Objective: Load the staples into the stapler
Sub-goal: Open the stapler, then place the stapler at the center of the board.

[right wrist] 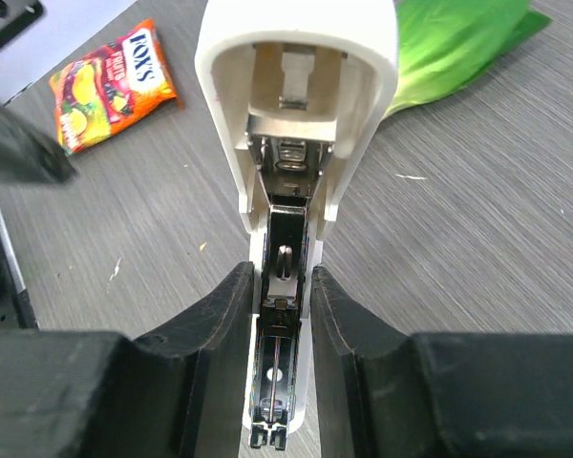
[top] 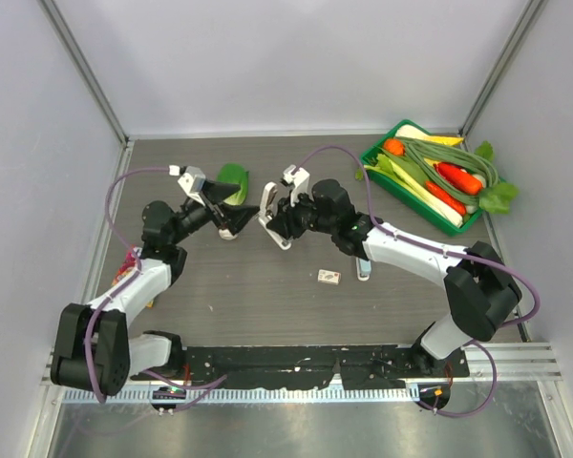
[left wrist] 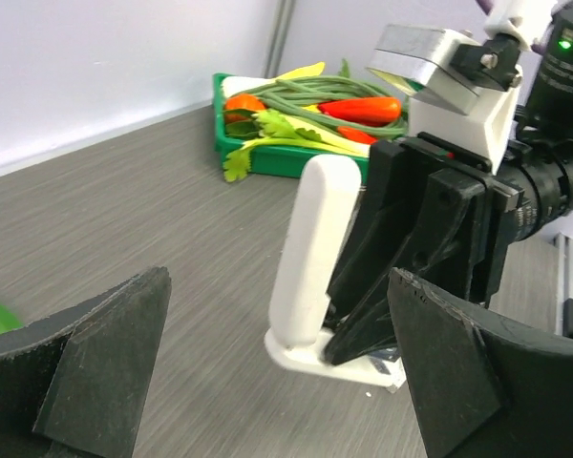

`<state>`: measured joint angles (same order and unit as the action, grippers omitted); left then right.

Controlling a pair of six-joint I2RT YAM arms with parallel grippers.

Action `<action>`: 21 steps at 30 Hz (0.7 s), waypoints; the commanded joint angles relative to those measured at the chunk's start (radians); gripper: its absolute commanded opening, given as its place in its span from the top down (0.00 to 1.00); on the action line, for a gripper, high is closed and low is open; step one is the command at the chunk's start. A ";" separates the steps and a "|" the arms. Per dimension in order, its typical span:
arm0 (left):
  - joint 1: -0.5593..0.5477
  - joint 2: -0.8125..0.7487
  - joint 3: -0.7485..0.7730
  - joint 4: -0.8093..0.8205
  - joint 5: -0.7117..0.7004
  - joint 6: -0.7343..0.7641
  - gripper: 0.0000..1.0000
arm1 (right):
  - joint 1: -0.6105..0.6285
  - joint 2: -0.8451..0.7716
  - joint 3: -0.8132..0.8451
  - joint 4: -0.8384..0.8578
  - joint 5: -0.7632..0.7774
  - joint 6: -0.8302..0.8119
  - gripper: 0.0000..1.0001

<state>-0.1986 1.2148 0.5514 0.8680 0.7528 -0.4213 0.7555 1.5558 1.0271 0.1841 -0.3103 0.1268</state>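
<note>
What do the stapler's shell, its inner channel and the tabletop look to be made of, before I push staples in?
Stapler shell: probably white plastic, with a smooth, matte, moulded rounded rim.
Inner channel: metal, silvery with bright mirror-like reflections.
Tabletop: grey-brown wood-grain surface, likely laminate rather than solid wood, with fine printed-looking streaks and a matte finish.

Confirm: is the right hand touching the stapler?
Touching. The right wrist view shows the right hand clamping the base of the opened stapler from both sides, with no gap.
</note>
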 commanded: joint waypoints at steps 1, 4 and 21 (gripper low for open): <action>0.091 -0.057 0.042 -0.052 0.039 0.015 0.00 | 0.011 -0.043 -0.021 0.034 0.120 0.048 0.95; 0.163 -0.081 0.070 -0.185 0.074 0.039 0.00 | 0.024 -0.025 -0.051 0.041 0.199 0.091 0.97; 0.292 -0.345 0.350 -1.270 -0.314 0.525 0.00 | 0.215 0.187 0.025 -0.146 0.648 0.204 0.96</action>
<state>0.0826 0.9253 0.8219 -0.1799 0.5632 -0.0143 0.9493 1.7504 0.9882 0.0513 0.2039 0.2787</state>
